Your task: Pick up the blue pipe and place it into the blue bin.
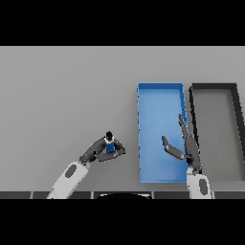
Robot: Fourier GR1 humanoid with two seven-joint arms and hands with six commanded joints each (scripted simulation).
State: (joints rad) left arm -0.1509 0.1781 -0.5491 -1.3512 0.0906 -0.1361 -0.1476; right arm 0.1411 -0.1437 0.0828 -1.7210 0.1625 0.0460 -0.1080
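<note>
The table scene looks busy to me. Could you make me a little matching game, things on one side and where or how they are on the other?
Things:
1. blue pipe
2. blue bin
3. black bin
4. right hand

Places or states:
A. farthest right on the table
B. open, over the blue bin's right side
C. between the left hand's curled fingers
D. just left of the black bin

Pairs: 1-C, 2-D, 3-A, 4-B
</note>
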